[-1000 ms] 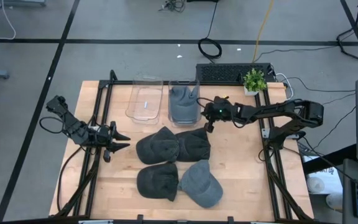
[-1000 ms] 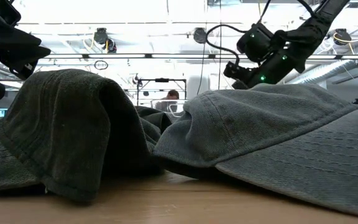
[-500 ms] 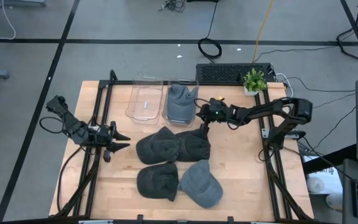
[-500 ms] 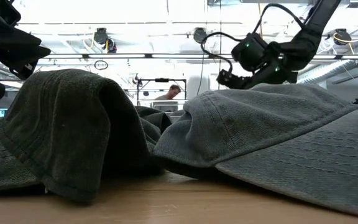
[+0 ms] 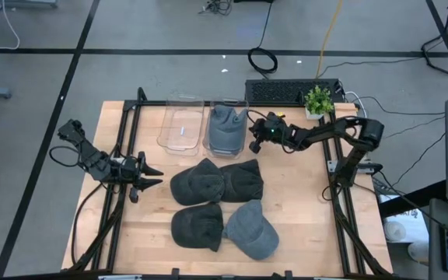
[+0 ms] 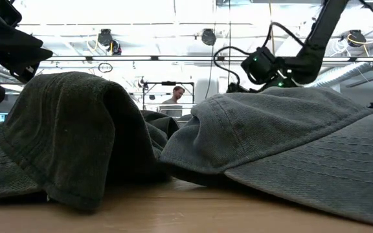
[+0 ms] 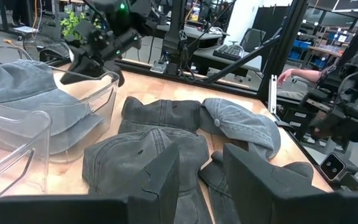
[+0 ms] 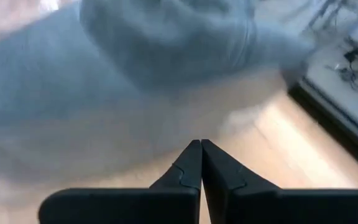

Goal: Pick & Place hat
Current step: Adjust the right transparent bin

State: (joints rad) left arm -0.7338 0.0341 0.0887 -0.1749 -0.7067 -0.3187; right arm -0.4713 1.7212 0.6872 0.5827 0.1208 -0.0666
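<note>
Four hats (image 5: 216, 206) crowd the table (image 5: 302, 225) centre; two bins (image 5: 181, 124) block the far edge. Free room: bare wood along left, right & near edges, esp. near-right corner.

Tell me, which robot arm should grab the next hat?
Probably the left. The left gripper is open and sits right beside the four hats on the table, nearest the dark hat. The right gripper is shut and empty, up by the bin that holds a hat.

right claw (image 5: 253, 142) moved back, beside hat bin (image 5: 228, 129)
</note>
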